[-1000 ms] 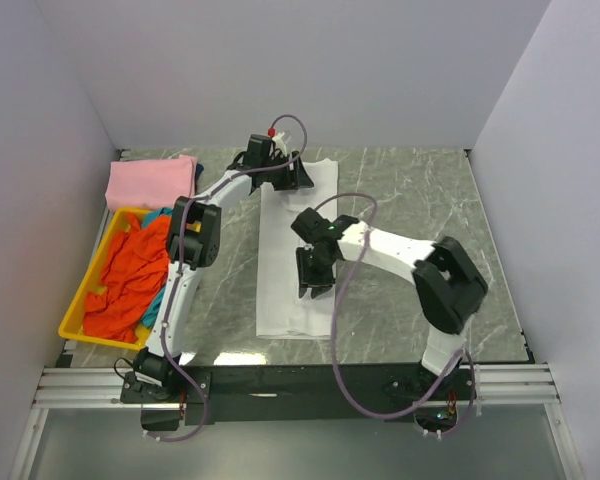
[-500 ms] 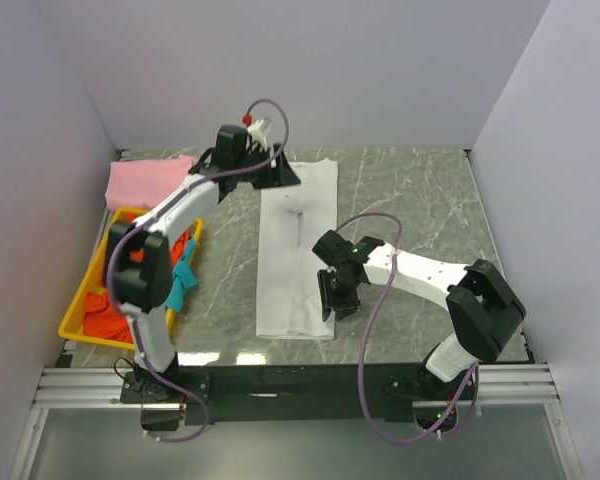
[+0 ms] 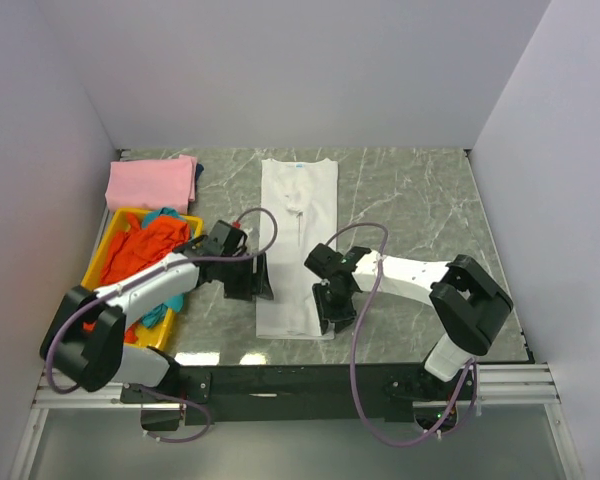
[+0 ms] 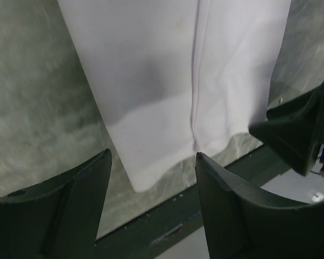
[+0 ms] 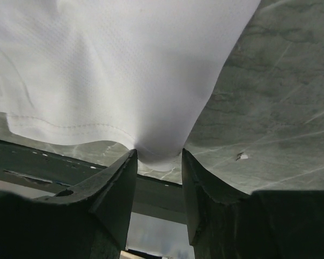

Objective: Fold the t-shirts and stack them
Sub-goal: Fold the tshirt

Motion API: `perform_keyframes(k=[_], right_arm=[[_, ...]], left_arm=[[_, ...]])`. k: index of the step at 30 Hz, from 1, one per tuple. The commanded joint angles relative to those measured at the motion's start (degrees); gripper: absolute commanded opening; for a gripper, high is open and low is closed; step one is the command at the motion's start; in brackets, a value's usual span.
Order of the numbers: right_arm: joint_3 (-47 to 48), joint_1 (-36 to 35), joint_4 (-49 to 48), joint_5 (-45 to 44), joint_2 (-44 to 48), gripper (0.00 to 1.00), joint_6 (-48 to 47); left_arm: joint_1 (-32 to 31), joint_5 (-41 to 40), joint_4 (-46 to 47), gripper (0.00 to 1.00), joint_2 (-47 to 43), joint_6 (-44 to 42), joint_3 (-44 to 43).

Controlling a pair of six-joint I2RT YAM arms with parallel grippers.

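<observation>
The white t-shirt lies as a long narrow strip, collar end far, hem near. My left gripper is open and empty, just left of the strip's near part. In the left wrist view it hovers above the near left hem corner of the shirt. My right gripper is at the near right hem corner. In the right wrist view it is part open, with the shirt's corner between its fingers. A folded pink t-shirt lies far left.
A yellow tray at the left holds a crumpled orange-red shirt and a teal one. White walls close the table on three sides. The black front rail runs just beyond the shirt's hem.
My left arm left the collar end and swung back to the near left of the shirt. My right gripper slid to the near right hem corner.
</observation>
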State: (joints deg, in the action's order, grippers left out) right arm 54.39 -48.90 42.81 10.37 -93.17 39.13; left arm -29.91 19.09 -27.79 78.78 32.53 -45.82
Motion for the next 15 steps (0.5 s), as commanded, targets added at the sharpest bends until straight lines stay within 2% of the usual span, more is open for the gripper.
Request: perform_keyframes(k=[1, 7, 15], right_arm=[[-0.9, -0.6, -0.6, -1.5, 0.1, 0.45, 0.5], [-2.4, -0.5, -1.6, -2.5, -0.2, 0.42, 0.9], [-2.8, -0.5, -1.8, -3.3, 0.4, 0.34, 1.3]], left_arm=[[-1.6, -3.3, -1.3, 0.69, -4.5, 5.7, 2.9], [-2.0, -6.2, -4.0, 0.67, -6.3, 8.2, 7.2], [-3.4, -3.8, -1.6, 0.63, -1.3, 9.3, 8.9]])
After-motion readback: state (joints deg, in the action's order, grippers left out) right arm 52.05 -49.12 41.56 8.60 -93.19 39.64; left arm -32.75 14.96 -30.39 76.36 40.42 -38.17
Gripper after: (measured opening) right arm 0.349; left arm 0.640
